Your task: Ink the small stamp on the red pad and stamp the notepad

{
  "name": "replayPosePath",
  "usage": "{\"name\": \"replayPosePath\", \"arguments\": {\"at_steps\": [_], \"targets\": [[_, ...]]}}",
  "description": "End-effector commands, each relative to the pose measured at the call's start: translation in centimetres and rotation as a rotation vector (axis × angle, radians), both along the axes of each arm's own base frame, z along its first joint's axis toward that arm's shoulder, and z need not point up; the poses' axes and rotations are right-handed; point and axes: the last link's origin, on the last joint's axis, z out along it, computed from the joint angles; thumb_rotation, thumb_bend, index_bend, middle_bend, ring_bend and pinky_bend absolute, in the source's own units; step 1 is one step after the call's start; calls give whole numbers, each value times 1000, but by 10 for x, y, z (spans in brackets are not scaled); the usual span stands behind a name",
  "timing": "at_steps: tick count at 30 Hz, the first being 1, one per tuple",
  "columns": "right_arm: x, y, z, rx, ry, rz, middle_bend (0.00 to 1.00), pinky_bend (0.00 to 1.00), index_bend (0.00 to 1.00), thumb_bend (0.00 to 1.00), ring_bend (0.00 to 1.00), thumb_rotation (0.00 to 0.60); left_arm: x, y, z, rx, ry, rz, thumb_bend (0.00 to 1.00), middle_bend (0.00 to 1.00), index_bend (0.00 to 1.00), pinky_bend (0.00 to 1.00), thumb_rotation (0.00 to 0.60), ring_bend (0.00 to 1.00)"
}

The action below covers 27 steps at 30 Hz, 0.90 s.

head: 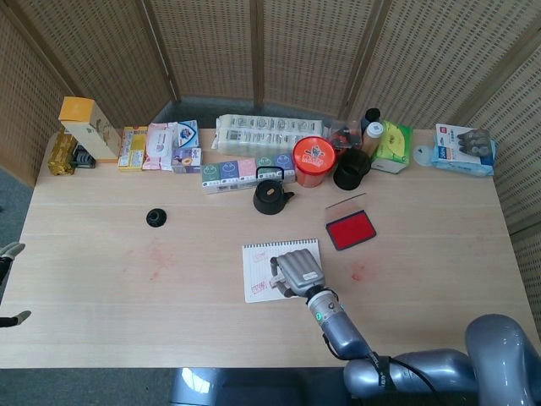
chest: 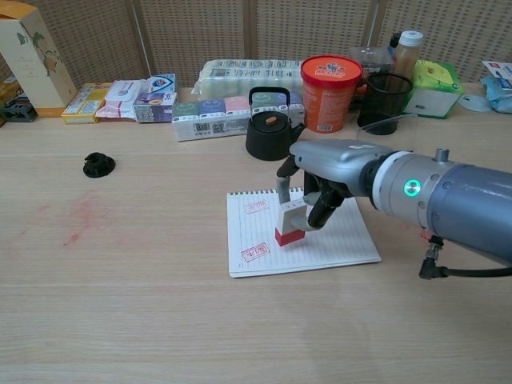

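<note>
Above notepad (chest: pixel 320 240), stamp (chest: pixel 290 224) in fingers (chest: pixel 320 210).

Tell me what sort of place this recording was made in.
Probably a staged lab or demo table, not a home or office: woven screens wall in a wooden table, and unrelated goods line its back edge, such as a kettle, tissue packs and a red tub.

Right hand (chest: pixel 316 188), grey metal, sits mid-frame in the chest view, fingers (chest: pixel 284 178) curled downward and pinching a small white-and-red block stamp (chest: pixel 290 223). Silver forearm (chest: pixel 448 208) runs off the right edge, green light lit at the wrist. Head view: same hand (head: pixel 297 271) lower centre, arm trailing to the lower right corner. Left hand (head: pixel 8 283): only dark fingertips at the lower left edge, pose unclear.
</note>
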Motion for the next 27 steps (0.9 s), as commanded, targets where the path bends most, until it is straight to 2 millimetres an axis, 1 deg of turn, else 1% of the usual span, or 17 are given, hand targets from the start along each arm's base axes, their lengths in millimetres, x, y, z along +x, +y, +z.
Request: {"name": "replayPosePath", "arguments": {"at_steps": [1, 10, 12, 15, 20, 27], "targets": [[-5, 0, -5, 7, 5, -5, 995, 1000, 657, 603, 1000, 600, 0, 0, 0, -1, 0, 0, 0, 0, 0, 101, 600, 0], [-19, -2, -19, 21, 5, -37, 995, 1000, 657, 604, 1000, 600, -1, 1, -1, -4, 4, 7, 0, 0, 0, 101, 600, 0], [-25, -1, -23, 26, 21, -38, 995, 1000, 657, 603, 1000, 600, -1, 1, -2, -4, 4, 7, 0, 0, 0, 101, 600, 0], [-27, 0, -26, 32, 13, -46, 995, 1000, 657, 603, 1000, 600, -1, 1, -2, -6, 5, 9, 0, 0, 0, 101, 600, 0], [-30, -1, -28, 32, 14, -51, 995, 1000, 656, 603, 1000, 600, -1, 1, -2, -5, 4, 9, 0, 0, 0, 101, 600, 0], [-31, -1, -25, 27, 16, -48, 995, 1000, 657, 603, 1000, 600, -1, 1, -2, -6, 3, 7, 0, 0, 0, 101, 600, 0]]}}
